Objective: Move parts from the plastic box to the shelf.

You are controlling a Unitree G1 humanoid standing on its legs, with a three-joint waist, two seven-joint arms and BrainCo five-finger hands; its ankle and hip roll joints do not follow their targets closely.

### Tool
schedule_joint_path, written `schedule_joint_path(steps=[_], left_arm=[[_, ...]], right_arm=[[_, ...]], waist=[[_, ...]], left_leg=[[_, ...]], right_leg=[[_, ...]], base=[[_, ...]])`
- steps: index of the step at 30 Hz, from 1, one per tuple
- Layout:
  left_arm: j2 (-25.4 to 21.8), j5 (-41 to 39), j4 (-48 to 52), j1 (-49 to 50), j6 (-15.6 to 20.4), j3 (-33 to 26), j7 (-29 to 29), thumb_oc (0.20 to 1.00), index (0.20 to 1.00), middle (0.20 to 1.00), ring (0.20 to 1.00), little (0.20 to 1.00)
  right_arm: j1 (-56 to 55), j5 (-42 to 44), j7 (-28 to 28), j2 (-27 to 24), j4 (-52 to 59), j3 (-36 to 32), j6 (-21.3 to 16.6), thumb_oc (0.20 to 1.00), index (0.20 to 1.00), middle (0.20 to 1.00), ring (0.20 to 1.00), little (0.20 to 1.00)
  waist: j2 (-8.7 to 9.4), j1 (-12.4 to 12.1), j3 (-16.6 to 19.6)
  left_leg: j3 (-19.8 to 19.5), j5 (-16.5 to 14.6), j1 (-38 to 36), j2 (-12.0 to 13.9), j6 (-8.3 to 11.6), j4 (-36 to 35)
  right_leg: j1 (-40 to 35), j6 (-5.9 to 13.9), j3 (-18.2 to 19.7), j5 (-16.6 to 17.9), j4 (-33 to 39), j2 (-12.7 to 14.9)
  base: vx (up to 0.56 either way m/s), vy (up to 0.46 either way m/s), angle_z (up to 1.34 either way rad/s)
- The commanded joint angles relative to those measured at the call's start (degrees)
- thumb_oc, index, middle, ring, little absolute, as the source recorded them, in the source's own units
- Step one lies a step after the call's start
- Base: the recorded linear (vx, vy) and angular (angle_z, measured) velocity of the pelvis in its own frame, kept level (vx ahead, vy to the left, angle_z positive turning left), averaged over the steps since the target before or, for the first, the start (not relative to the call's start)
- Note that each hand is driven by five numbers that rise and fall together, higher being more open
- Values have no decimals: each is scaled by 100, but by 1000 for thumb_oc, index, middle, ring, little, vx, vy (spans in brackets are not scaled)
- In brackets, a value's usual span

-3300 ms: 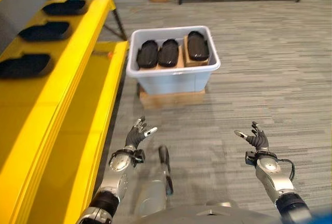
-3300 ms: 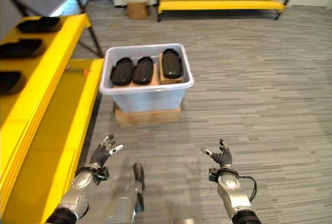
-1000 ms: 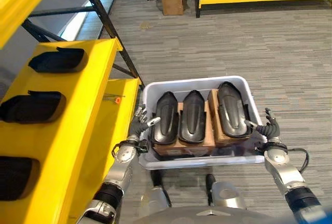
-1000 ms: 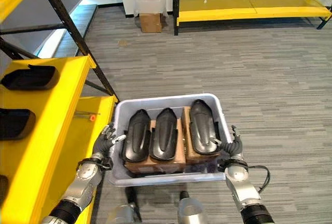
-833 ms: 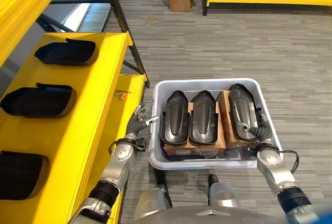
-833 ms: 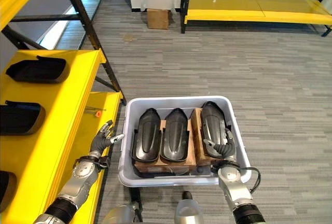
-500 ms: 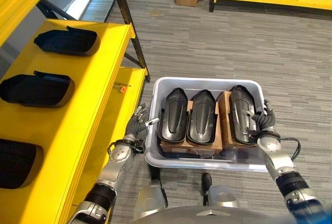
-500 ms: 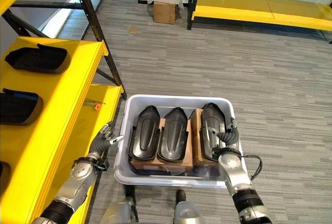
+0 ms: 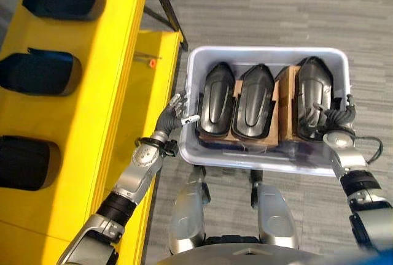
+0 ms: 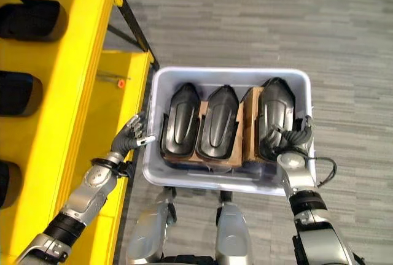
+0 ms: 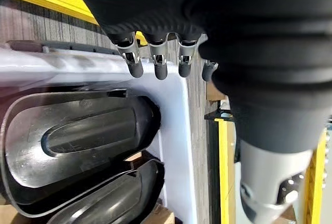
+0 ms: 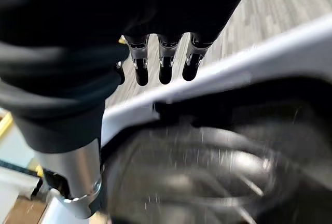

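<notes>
A pale plastic box (image 9: 264, 52) sits on a cardboard box right in front of me. It holds three black moulded parts on cardboard: left (image 9: 217, 96), middle (image 9: 256, 99) and right (image 9: 312, 92). My left hand (image 9: 171, 116) hovers just outside the box's left wall (image 11: 174, 115), fingers (image 11: 158, 64) relaxed and holding nothing. My right hand (image 10: 293, 141) is above the box at its right wall. Its fingers and thumb hover open at the near end of the right part (image 12: 207, 177).
A yellow shelf (image 9: 116, 44) runs along my left, with three black parts (image 9: 40, 73) lying in a row on its upper level. The lower level (image 9: 138, 99) carries a small orange item (image 9: 151, 63). A black upright (image 9: 169, 13) stands by the box's far left corner.
The camera has come closer and now looks straight down on the box. My right hand moved from the open floor to above the box's right wall, beside the right part. My left hand now sits beside the box's left wall.
</notes>
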State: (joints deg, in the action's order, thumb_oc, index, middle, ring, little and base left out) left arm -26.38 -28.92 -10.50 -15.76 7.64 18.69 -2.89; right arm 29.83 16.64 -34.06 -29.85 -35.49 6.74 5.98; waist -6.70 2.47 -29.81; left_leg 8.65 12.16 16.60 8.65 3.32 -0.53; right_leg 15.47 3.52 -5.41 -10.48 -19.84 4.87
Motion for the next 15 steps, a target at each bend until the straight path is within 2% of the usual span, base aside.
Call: schedule_joint_path(steps=[1,6,7,15], left_arm=[[-26,-307,403,-17,-1,-4,-31,1000,1000,1000,1000,1000],[24,-192,273,-205,98,79,-198,1000,1000,1000,1000,1000],[33,-217,212,-221,138,64,-231,1000,1000,1000,1000,1000],[11,-176,132,-244,233,75,-178,1000,1000,1000,1000,1000]], right_arm=[[281,-46,-31,-108,98,207,-22,1000,1000,1000,1000,1000],[699,-136,-66,-43,91,494,145,1000,1000,1000,1000,1000],[888,-60,-20,-6,-8,544,167,1000,1000,1000,1000,1000],[1187,889,237,111,-501,454,-23,1000,1000,1000,1000,1000]], waist=[[215,-37,211],[136,-25,2],[56,-62,2],[-45,-165,2]], left_leg=[[-266,-951,-74,-159,117,434],[-345,-945,295,-223,77,611],[-361,-936,601,-281,38,693],[-392,-946,1048,-406,-22,854]], right_leg=[[148,-60,26,182,104,-115],[644,-97,89,82,-347,-138],[1019,-105,106,31,-582,-144],[1556,-132,83,-90,-995,-136]], base=[[-98,4,0],[-77,30,-3],[-102,51,-5],[-25,10,0]])
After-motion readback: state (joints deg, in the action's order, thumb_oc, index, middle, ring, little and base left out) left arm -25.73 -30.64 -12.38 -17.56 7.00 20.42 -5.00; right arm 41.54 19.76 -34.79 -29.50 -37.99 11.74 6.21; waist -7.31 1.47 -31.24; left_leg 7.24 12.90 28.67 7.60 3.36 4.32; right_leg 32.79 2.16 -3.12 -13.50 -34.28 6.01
